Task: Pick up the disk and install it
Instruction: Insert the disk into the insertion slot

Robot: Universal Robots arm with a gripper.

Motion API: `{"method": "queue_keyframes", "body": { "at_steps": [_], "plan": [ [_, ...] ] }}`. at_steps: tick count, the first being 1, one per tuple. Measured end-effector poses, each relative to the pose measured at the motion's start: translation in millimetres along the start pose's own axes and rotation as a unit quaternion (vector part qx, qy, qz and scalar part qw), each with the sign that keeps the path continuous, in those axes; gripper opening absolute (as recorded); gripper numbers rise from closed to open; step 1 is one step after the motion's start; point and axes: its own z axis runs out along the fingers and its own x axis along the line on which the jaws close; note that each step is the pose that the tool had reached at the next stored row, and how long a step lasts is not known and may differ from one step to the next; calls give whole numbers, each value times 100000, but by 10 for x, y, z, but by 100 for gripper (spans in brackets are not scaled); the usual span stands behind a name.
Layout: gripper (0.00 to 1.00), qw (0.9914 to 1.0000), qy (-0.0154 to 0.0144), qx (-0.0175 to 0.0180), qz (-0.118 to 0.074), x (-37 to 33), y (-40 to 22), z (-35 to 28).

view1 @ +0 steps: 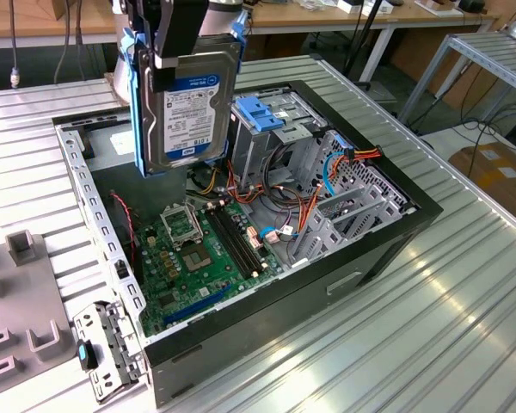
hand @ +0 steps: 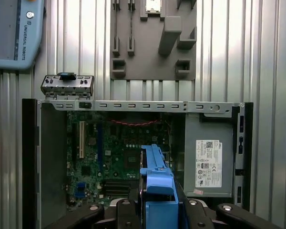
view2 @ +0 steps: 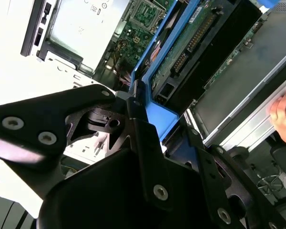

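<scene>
The disk point(view1: 189, 112), a silver hard drive with a white, blue and black label and blue side rails, hangs on edge above the open computer case point(view1: 90, 206). My gripper point(view1: 174, 47) is shut on its upper end from above. In the second wrist view the disk point(view2: 200, 43) shows its green circuit-board side and a blue rail, clamped by my black fingers point(view2: 138, 119). In the first wrist view the blue rail of the disk point(hand: 157, 183) sits over the motherboard point(hand: 119, 152).
Inside the case are a metal drive cage with a blue latch point(view1: 260, 114), bundled cables point(view1: 314, 185) and a grey power-supply box point(hand: 207, 162). A grey fixture plate point(hand: 152, 43) and a loose bracket point(view1: 103, 353) lie beside the case. A person's hand point(view2: 281, 114) is near.
</scene>
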Motion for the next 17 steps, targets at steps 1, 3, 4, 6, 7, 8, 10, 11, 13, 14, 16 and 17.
{"method": "queue_keyframes", "body": {
  "at_steps": [1, 3, 4, 6, 7, 8, 10, 11, 13, 14, 16, 17],
  "plan": [
    [37, 100000, 5, -2, 2, 0, -12, 0],
    [37, 100000, 7, -1, 3, 0, -37, 2],
    [37, 100000, 5, 0, 2, 1, -49, 2],
    [37, 100000, 2, 2, 4, 1, -75, 4],
    [37, 100000, 5, -1, 3, 1, -89, 4],
    [37, 100000, 7, -3, 1, 1, -100, 4],
    [37, 100000, 5, 0, 1, 1, -125, 5],
    [37, 100000, 4, -1, 3, 1, -137, 6],
    [37, 100000, 3, 1, 0, 2, -164, 7],
    [37, 100000, 3, -1, 1, 2, -177, 7],
    [37, 100000, 6, -6, 0, 2, -206, 8],
    [37, 100000, 3, -4, 3, 2, -217, 9]
  ]
}}
